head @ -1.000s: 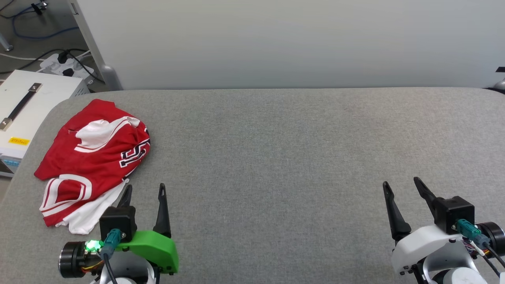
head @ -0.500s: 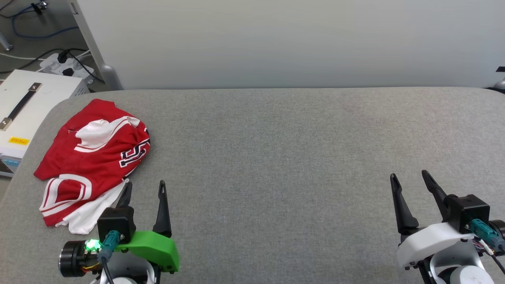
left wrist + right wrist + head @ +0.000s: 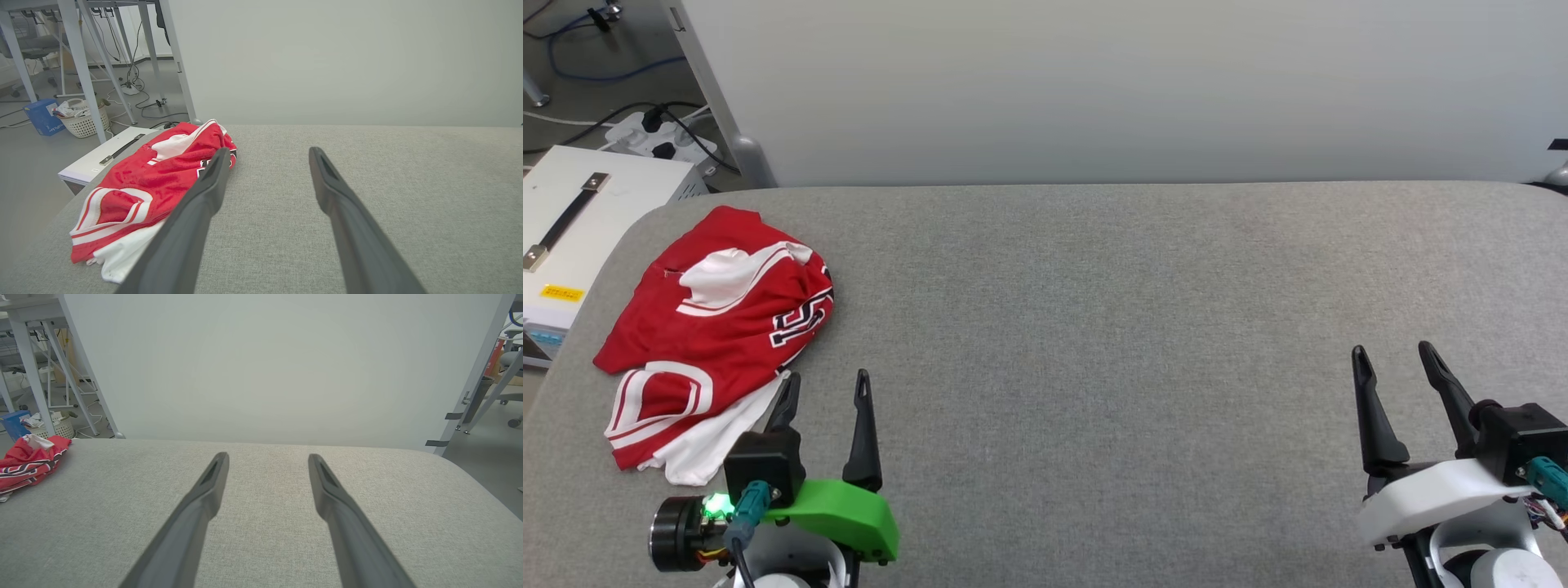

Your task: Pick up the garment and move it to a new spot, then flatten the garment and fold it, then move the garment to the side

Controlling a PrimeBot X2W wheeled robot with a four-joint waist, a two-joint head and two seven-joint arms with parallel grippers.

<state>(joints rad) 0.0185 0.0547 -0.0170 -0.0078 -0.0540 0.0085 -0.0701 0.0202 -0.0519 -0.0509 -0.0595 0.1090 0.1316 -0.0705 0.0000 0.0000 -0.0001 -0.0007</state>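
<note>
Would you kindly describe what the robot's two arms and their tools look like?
Both have two long, dark, tapering fingers on a black block with a teal plug. The left tool has a bright green shell, a glowing green light and a dark cable. The right tool has a white shell and thin coloured wires.

No text is readable. The crumpled red-and-white mesh jersey [image 3: 719, 327], at ten o'clock, carries folded black letters [image 3: 803, 318]; the yellow sticker [image 3: 561, 291] on the white box [image 3: 605, 212] is too small.
</note>
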